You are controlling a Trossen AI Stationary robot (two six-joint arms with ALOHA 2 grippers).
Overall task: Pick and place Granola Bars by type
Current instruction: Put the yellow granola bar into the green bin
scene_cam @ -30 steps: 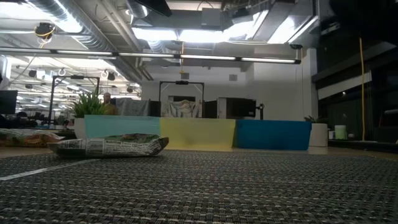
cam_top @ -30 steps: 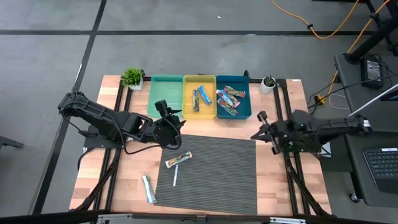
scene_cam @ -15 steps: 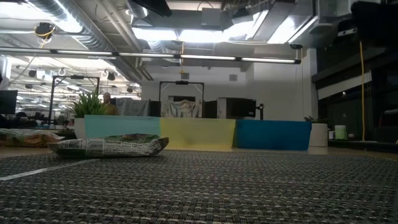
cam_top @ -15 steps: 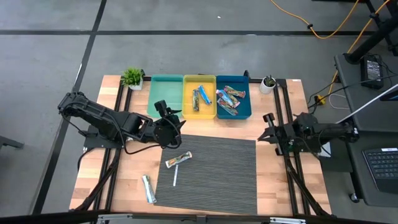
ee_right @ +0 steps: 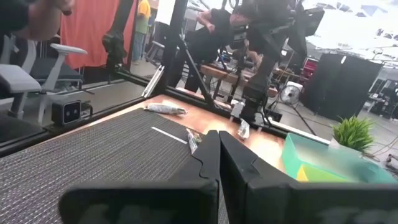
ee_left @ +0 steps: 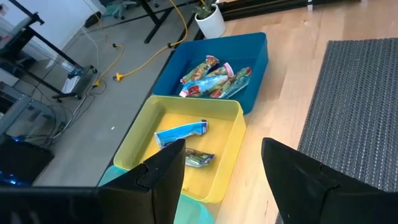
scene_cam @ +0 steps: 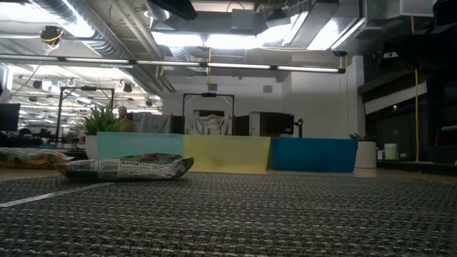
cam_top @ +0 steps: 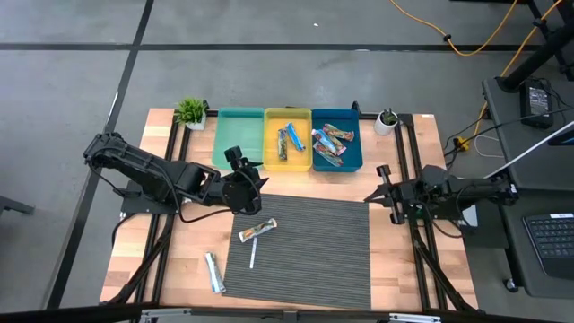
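Observation:
Two granola bars lie loose in the high view: a silvery-grey one point(cam_top: 257, 231) flat on the dark ribbed mat point(cam_top: 314, 260), another silvery one point(cam_top: 213, 272) on the bare wood at the near left. A blue-wrapped bar and a dark multicoloured one lie in the yellow bin point(cam_top: 288, 160), multicoloured bars point(ee_left: 214, 78) in the blue bin point(cam_top: 336, 164). My left gripper point(cam_top: 240, 163) hovers open near the yellow bin's near-left corner, nothing between its fingers point(ee_left: 165, 171). My right gripper point(cam_top: 377, 184) is shut and holds nothing, level at the mat's far-right corner.
A teal bin point(cam_top: 239, 135) stands left of the yellow one. A thin white stick point(cam_top: 253, 254) lies on the mat near the bar. Small potted plants stand at the far left point(cam_top: 190, 111) and far right point(cam_top: 387, 119). People and furniture show in the room beyond.
My right arm has folded back and sunk toward the table's right edge, its shut gripper rolling a little. The bars have not moved.

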